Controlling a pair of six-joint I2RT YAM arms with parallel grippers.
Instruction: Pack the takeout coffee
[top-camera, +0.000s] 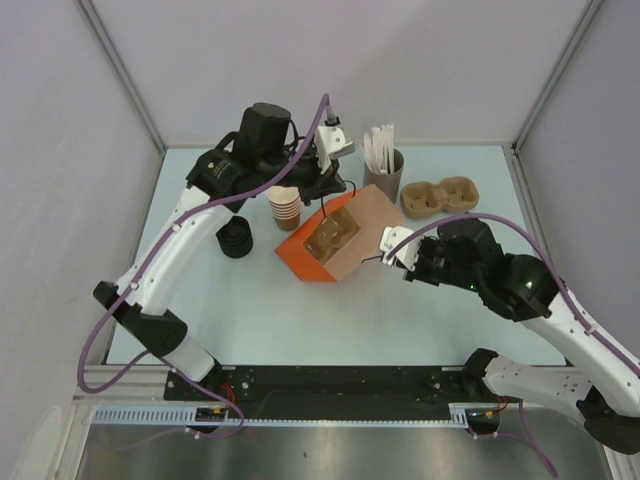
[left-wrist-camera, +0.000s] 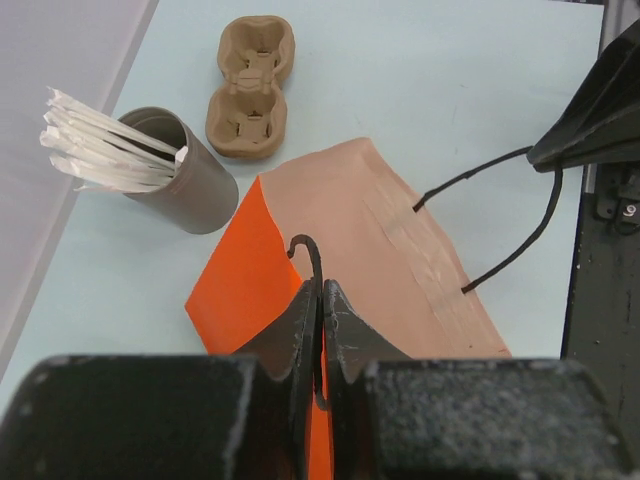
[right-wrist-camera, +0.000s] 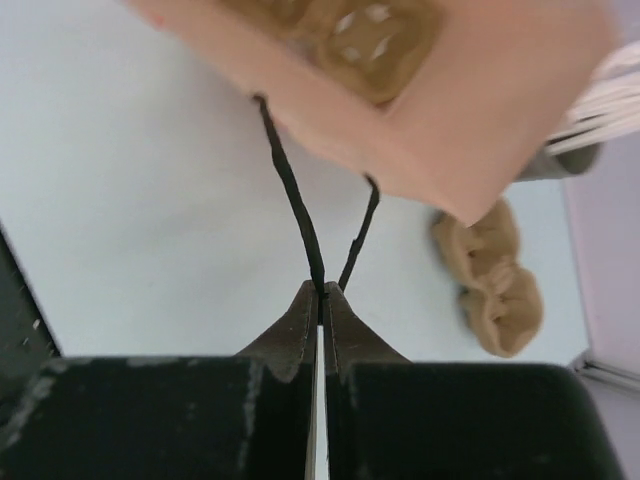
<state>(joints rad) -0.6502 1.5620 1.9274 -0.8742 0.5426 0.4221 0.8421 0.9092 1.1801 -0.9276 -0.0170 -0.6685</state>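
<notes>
Gripping its black handles (right-wrist-camera: 292, 195), left fingers (left-wrist-camera: 290, 340) and right fingers (right-wrist-camera: 295, 325) flank the orange bag (top-camera: 300, 252).

Orange paper bag (top-camera: 303, 254), mouth wide open

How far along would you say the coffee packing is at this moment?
Done: a pulp cup carrier sits inside the orange bag. In hand: the left gripper is shut on one cord handle and the right gripper on the other cord handle, holding the bag's mouth open. Left: no lidded coffee cup shows in the bag or elsewhere; only lidless cups and black lids stand stacked beside it, so the coffee itself looks unpacked.
</notes>
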